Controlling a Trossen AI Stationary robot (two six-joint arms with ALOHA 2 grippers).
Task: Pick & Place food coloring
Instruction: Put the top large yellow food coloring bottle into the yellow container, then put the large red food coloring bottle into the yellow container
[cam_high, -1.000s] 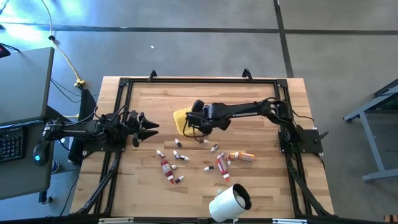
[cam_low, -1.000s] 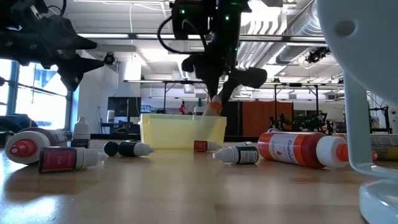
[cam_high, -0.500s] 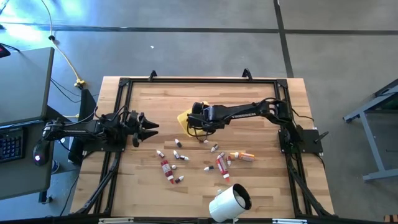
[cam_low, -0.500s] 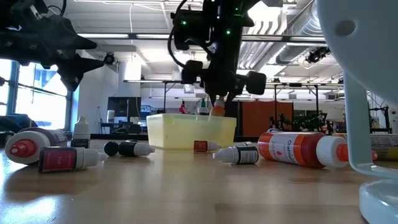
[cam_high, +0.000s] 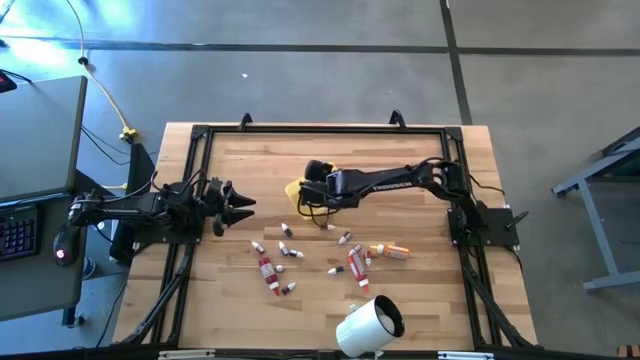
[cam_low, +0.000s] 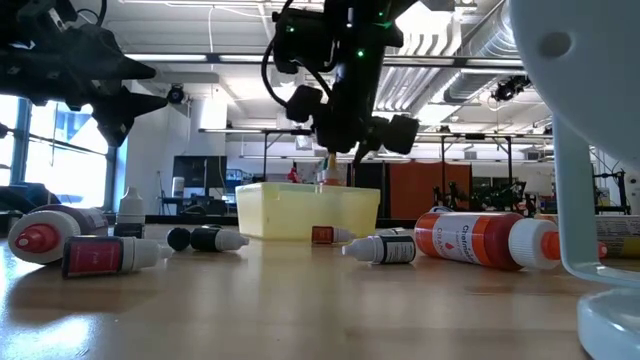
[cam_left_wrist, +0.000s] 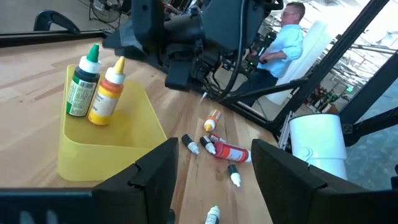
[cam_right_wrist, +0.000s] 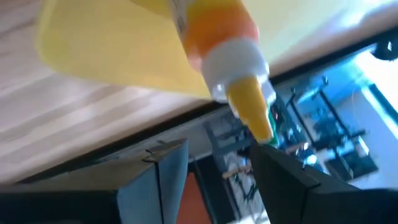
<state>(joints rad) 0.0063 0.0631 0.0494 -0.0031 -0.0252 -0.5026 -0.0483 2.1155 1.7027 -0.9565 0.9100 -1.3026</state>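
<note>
The yellow tray (cam_high: 293, 190) (cam_left_wrist: 106, 137) (cam_low: 308, 210) holds two upright food coloring bottles: a dark green-capped one (cam_left_wrist: 81, 84) and an orange yellow-capped one (cam_left_wrist: 106, 93) (cam_right_wrist: 217, 43). My right gripper (cam_high: 310, 185) (cam_low: 345, 155) (cam_right_wrist: 214, 168) hovers open just above and beside them, touching neither. More food coloring bottles and tubes lie on their sides on the wood: red tubes (cam_high: 267, 270) (cam_high: 355, 262), an orange one (cam_high: 390, 250) (cam_low: 470, 240), small dark ones (cam_low: 385, 248) (cam_low: 205, 238). My left gripper (cam_high: 245, 205) (cam_left_wrist: 214, 168) waits open above the table's left side.
A large white cylinder (cam_high: 368, 325) (cam_low: 580, 150) lies near the table's near edge, right of centre. A black frame (cam_high: 300, 128) borders the tabletop. Bare wood (cam_high: 400, 150) stretches along the far side. A person (cam_left_wrist: 283, 43) stands beyond the table.
My right gripper held the orange bottle over the tray, lowered it, let go and rose a little; the bottle now stands in the tray beside the green-capped one. The tray slid slightly toward the table's right.
</note>
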